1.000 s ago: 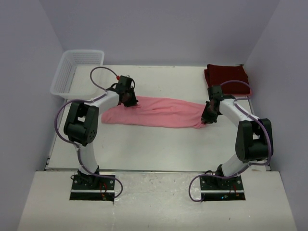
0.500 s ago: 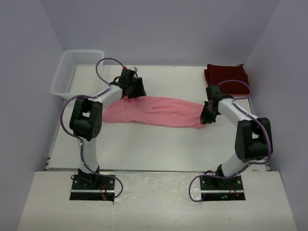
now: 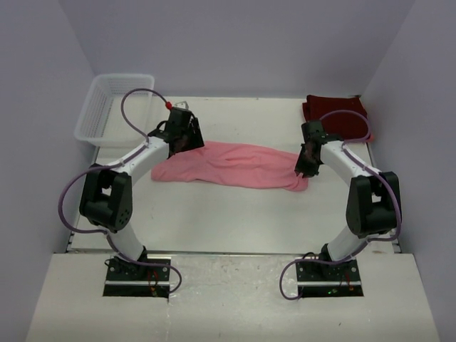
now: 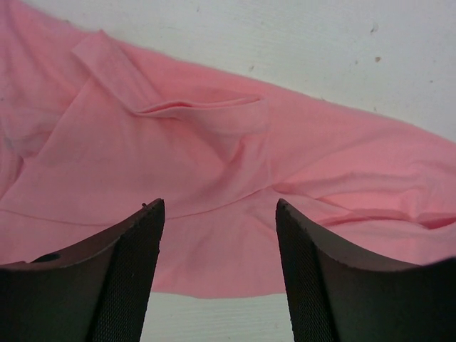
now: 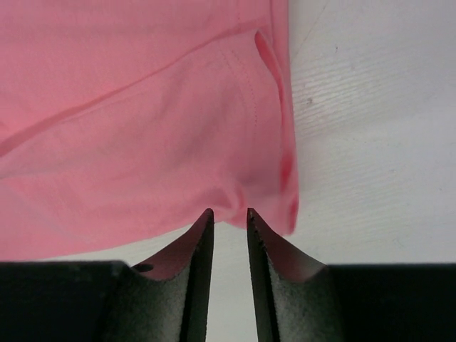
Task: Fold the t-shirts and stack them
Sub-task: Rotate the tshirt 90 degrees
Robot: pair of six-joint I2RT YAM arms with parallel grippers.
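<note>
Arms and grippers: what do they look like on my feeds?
Both arms match: white links, black joints, on the left arm and right arm. A purple cable loops along each. The left gripper and right gripper have black wedge-shaped fingers with mesh-textured inner faces.

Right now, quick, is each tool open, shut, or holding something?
Left tool: open wide, holding nothing, above the pink shirt.
Right tool: open just a crack, holding nothing, at the shirt's edge.
</note>
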